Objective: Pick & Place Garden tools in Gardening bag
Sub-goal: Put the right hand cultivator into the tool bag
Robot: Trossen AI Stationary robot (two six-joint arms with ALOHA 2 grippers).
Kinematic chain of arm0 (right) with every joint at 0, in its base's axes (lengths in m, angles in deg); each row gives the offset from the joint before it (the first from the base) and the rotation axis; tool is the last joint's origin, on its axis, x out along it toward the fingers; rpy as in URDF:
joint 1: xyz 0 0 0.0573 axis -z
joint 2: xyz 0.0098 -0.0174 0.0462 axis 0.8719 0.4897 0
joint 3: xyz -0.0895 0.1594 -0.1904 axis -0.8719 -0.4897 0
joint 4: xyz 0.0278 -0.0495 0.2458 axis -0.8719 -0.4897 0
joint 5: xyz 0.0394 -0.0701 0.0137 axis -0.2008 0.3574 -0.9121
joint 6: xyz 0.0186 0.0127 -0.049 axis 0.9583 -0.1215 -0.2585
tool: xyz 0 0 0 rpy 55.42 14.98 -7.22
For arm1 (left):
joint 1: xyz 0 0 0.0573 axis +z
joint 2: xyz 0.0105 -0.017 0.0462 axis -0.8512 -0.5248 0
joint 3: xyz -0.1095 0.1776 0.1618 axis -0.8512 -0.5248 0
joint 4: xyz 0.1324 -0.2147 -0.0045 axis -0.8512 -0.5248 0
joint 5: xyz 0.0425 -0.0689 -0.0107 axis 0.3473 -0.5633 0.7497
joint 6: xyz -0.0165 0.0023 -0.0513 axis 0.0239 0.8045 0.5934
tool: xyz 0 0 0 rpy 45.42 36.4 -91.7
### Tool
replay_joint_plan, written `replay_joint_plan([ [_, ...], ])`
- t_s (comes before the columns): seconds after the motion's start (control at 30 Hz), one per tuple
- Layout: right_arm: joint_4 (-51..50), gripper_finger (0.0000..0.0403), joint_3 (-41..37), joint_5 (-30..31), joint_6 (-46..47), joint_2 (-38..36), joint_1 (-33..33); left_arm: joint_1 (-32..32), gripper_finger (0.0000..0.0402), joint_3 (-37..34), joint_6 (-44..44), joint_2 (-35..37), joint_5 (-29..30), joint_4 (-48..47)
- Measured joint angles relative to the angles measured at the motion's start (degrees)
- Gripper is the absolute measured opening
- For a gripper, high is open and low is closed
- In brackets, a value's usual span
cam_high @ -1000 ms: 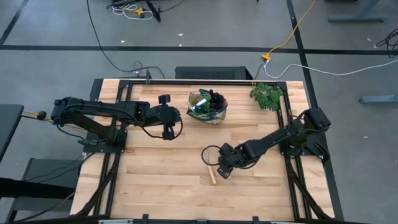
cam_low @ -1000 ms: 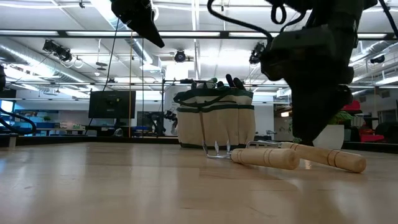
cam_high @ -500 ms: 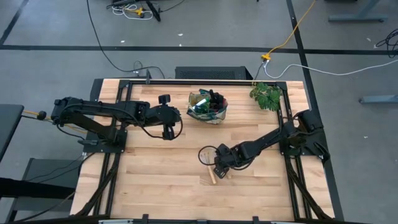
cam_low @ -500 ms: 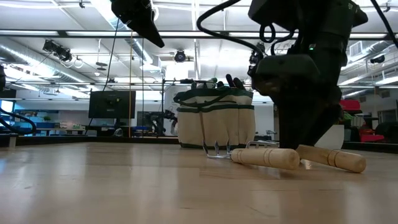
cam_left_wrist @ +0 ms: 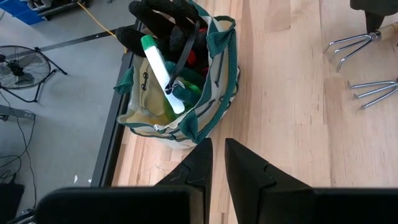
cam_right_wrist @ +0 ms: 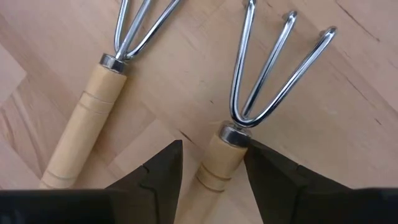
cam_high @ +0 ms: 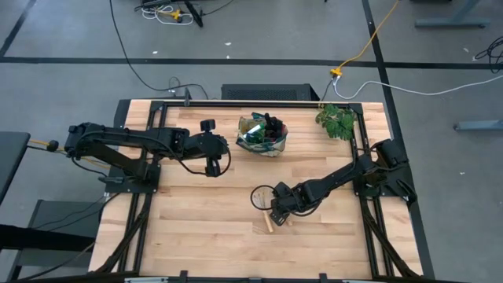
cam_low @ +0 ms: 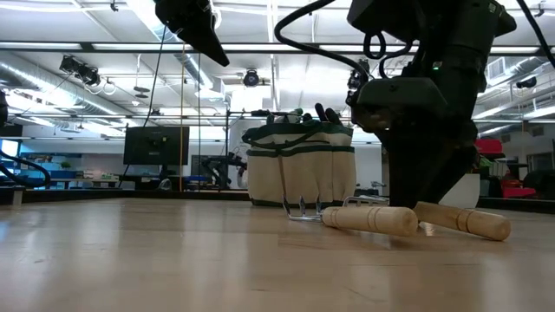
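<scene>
Two wooden-handled metal rakes [cam_right_wrist: 87, 118] [cam_right_wrist: 219, 163] lie side by side on the table, tines toward the gardening bag. My right gripper [cam_right_wrist: 213, 146] is open and low over them; its fingers stand on either side of one rake's handle, just behind the metal collar. I cannot tell whether they touch it. In the high view my right gripper [cam_high: 279, 209] hides that rake, and the other rake's handle [cam_high: 267, 223] shows beside it. The beige, green-trimmed bag [cam_high: 263, 135] stands at the far middle, holding a green spray bottle [cam_left_wrist: 163, 71] and dark gloves [cam_left_wrist: 163, 17]. My left gripper [cam_high: 211, 165] hangs slightly open and empty, raised, left of the bag.
A leafy plant [cam_high: 338, 120] in a white pot stands at the far right corner. The bag [cam_low: 301, 165] stands beyond the rakes [cam_low: 368, 218] in the low view. Bare wood lies along the near side and left of the rakes.
My right gripper has moved a little toward the table's left edge and down over the rakes, then kept still. The rakes and the bag have not moved.
</scene>
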Motion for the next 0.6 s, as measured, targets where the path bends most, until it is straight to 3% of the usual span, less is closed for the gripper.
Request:
replay_joint_plan([
  [0.6, 0.1, 0.0178, -0.09, 0.15, 0.35, 0.1, 0.0, 0.02, 0.0048, 0.0, 0.0, 0.0, 0.0, 0.0],
])
